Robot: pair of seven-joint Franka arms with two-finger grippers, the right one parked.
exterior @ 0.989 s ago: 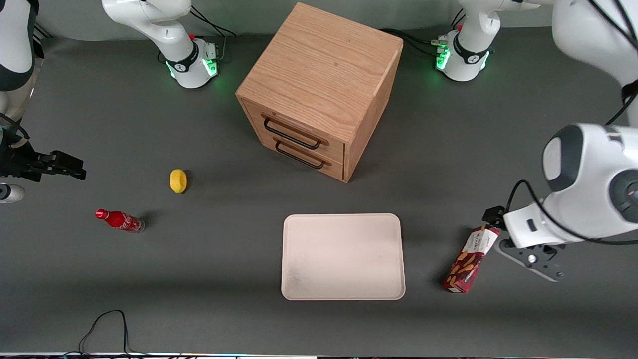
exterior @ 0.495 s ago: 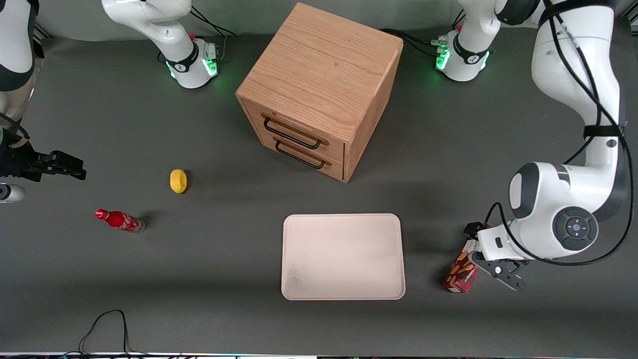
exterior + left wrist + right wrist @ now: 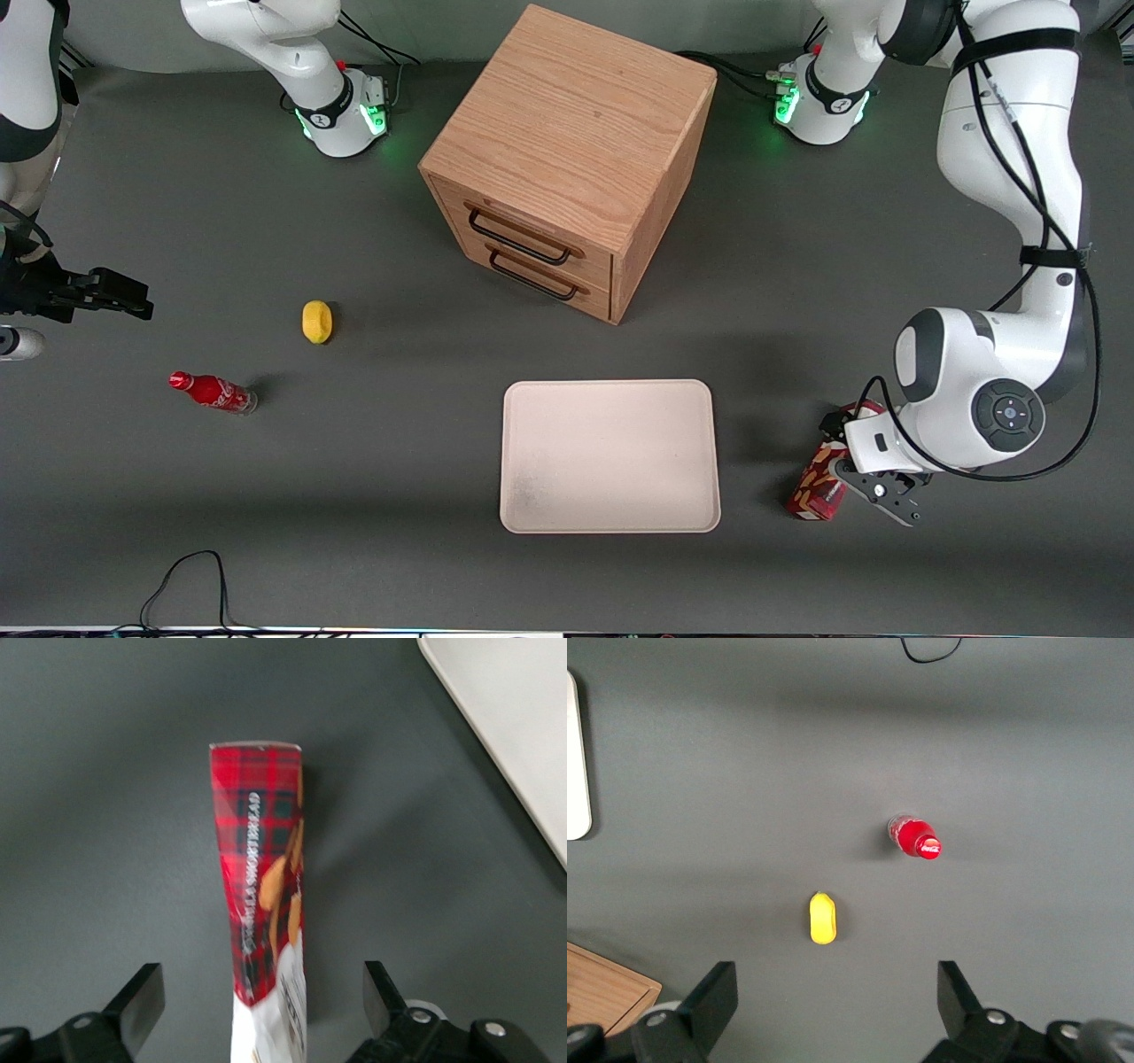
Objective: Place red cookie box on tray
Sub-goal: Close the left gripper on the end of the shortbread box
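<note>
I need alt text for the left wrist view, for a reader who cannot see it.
The red cookie box lies on the dark grey table between the two open fingers of the left arm's tool, which touch nothing. A corner of the pale tray shows beside the box, apart from it.

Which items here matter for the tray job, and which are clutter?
Belongs to the job:
- long dark-red tartan cookie box, lying on the table between the fingers of the open left hand
- flat cream rectangular tray

Lying about:
- wooden two-drawer cabinet
- small red soda bottle
- yellow lemon
</note>
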